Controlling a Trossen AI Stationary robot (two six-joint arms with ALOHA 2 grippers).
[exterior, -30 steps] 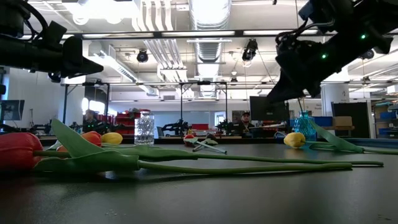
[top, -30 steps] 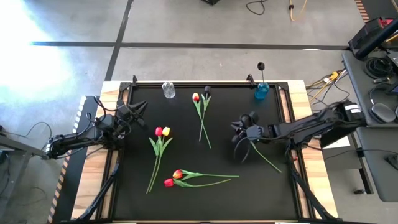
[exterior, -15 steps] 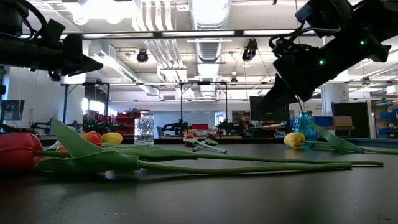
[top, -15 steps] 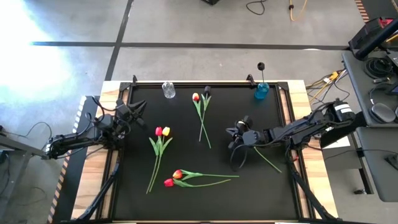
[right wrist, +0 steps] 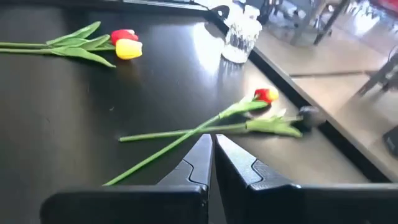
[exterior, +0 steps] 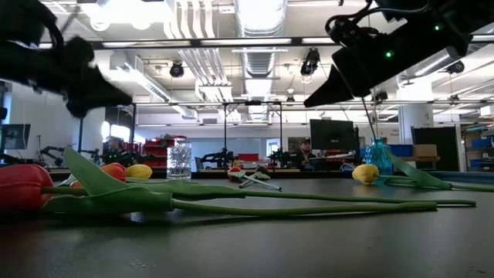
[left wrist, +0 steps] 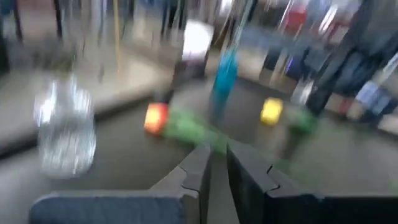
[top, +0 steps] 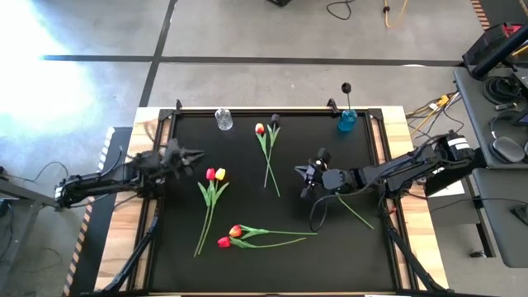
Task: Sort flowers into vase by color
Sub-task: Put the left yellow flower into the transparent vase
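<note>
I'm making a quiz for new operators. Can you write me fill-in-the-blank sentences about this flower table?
1. The blue glass vase holds one ___-headed flower.
2. The clear glass vase holds ___ flowers.
3. Nearest the left gripper, a red tulip lies beside a ___ one.
4. The right gripper, above the black mat right of centre, has its fingers ___.
Missing words: dark; no; yellow; shut.

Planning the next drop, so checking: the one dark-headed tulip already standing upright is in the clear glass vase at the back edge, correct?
Not quite. The dark-headed tulip stands upright in the blue glass vase at the back edge, not in the clear glass vase, which holds no flower. The high view shows this.
</note>
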